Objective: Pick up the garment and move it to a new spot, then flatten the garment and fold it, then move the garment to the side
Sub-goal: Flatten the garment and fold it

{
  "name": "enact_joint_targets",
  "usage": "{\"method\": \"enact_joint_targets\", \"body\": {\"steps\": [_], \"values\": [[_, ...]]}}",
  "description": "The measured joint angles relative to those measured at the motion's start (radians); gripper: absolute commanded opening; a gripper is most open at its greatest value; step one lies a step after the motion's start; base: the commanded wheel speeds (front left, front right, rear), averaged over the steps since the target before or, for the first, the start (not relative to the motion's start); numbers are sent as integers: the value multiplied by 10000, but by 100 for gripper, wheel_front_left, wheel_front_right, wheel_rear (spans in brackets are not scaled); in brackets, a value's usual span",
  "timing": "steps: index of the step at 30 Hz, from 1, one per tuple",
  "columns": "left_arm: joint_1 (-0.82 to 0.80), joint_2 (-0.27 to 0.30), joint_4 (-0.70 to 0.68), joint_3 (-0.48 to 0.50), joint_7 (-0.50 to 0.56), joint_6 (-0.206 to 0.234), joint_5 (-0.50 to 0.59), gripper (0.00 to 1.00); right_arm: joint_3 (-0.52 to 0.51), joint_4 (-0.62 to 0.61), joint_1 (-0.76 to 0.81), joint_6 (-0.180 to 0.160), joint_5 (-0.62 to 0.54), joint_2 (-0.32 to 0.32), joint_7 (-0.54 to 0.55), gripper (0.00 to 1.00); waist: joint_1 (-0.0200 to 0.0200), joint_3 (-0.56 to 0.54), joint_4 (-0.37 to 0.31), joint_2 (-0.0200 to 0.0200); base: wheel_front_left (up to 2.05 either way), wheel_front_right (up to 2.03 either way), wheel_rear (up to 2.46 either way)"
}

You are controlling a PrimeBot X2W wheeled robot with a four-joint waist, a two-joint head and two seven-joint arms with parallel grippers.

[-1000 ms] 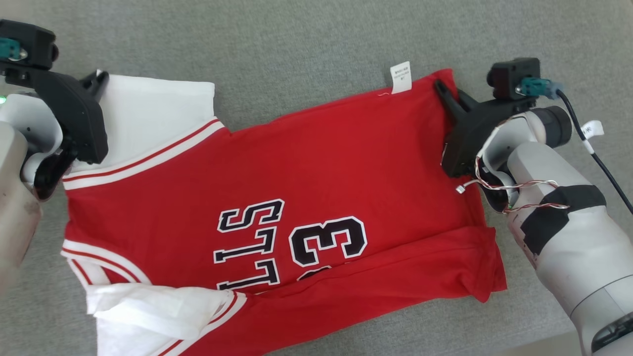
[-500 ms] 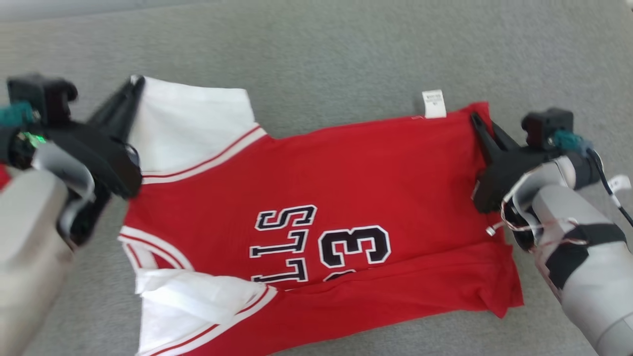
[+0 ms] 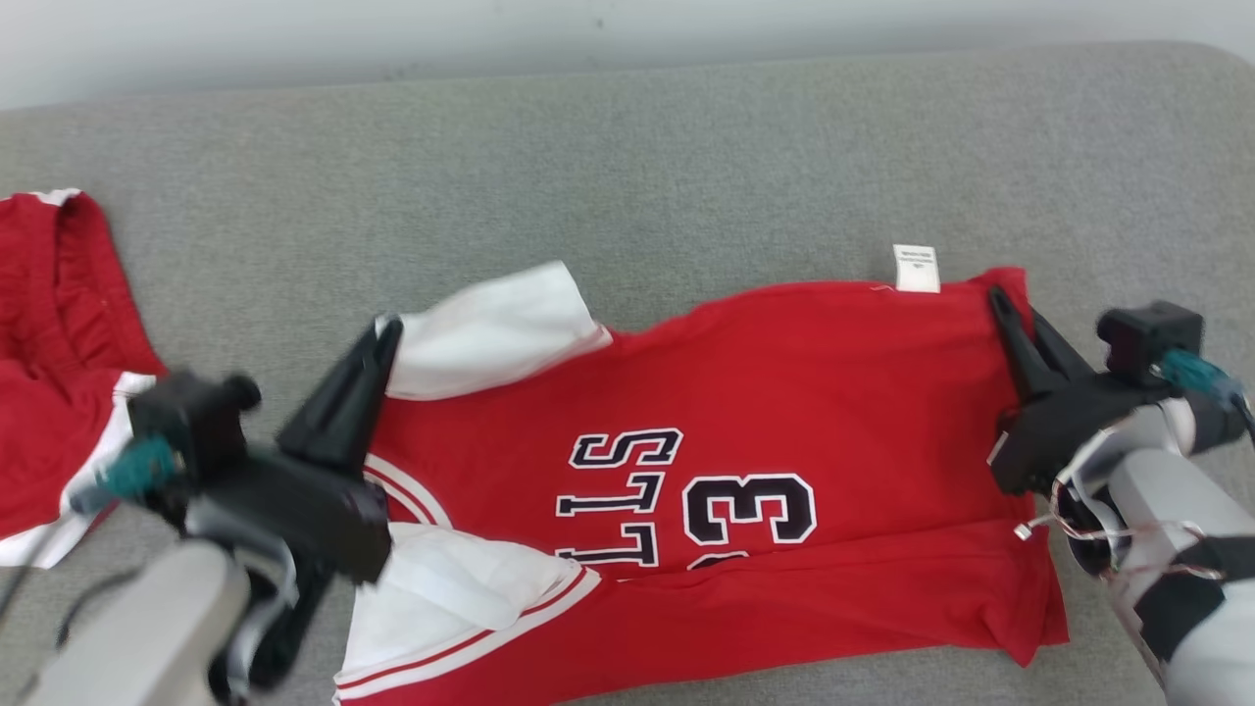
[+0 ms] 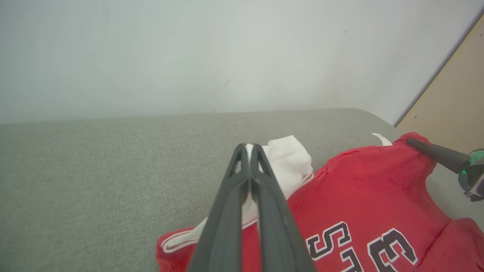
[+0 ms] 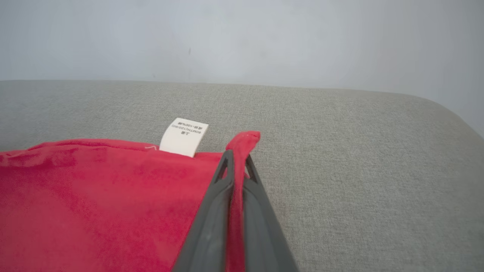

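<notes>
The garment (image 3: 784, 392) is a red jersey with white sleeves and black lettering, spread on the grey cushion (image 3: 627, 167). My left gripper (image 3: 387, 331) is shut on the far white sleeve (image 3: 490, 328), whose cloth shows between the fingertips in the left wrist view at the gripper (image 4: 247, 148). My right gripper (image 3: 1000, 296) is shut on the jersey's far right hem corner. In the right wrist view a strip of red cloth (image 5: 242, 141) runs between the closed fingers (image 5: 223, 177), beside a white label (image 5: 184, 136). The near hem is folded over the jersey (image 3: 833, 608).
Another red garment (image 3: 44, 343) with white trim lies at the cushion's far left. A pale wall (image 3: 627, 29) rises behind the cushion. Bare grey cushion stretches behind the jersey and to its right (image 5: 359, 170). A tan panel (image 4: 453, 94) stands at the right.
The head camera has tilted up and turned, bringing the wall and second garment into view. My left gripper has drawn the white sleeve rightward toward the jersey's body, bunching it. Both grippers stay shut.
</notes>
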Motion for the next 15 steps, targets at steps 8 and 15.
{"method": "enact_joint_targets", "body": {"steps": [8, 15], "values": [[2426, -539, -1189, 1202, -17, 366, 656, 0, -1404, -1177, 1560, 0, -612, 19, -23, 0, 1, -306, 194, 0, 0, 0, 0], [3716, -1174, -1218, 2019, -23, 203, 1083, 0, -2353, -2075, 2720, 0, -993, 169, -25, 0, 1, -527, 313, 0, 0, 0, 0]]}}
